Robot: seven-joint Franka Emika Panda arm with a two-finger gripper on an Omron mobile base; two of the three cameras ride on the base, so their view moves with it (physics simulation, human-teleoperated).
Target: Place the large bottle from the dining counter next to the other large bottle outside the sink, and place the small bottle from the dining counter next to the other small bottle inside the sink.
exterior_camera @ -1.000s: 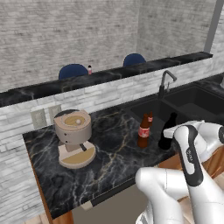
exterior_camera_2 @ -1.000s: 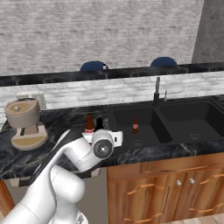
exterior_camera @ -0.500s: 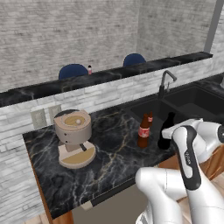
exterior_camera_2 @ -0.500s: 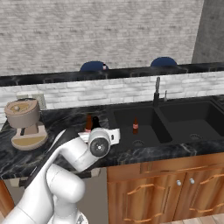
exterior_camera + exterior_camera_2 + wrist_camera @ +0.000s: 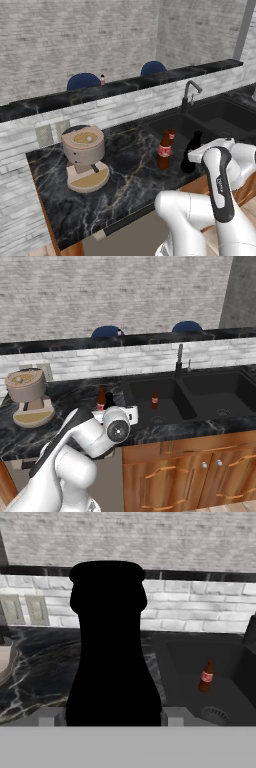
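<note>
The large black bottle (image 5: 110, 647) rises close in front of the hand camera, and my gripper (image 5: 111, 716) is shut on its lower body, one finger pressed to each side. In the left base view this black bottle (image 5: 191, 152) stands over the counter just right of the amber-brown bottle with the red label (image 5: 164, 148), in front of the sink (image 5: 210, 117). A small bottle (image 5: 205, 676) stands upright inside the dark basin. The tiny pale-pink bottle (image 5: 102, 79) is on the dining counter (image 5: 45, 102) beside a blue stool.
A beige coffee machine (image 5: 85, 155) stands on the left of the counter. The curved faucet (image 5: 189, 94) rises behind the basin. The sink has a second basin (image 5: 215, 391) to the right. Wooden cabinet fronts (image 5: 190, 471) lie below the counter edge.
My hand has sunk slightly with the black bottle in it; the bottle stays beside the amber one. Nothing else has moved.
</note>
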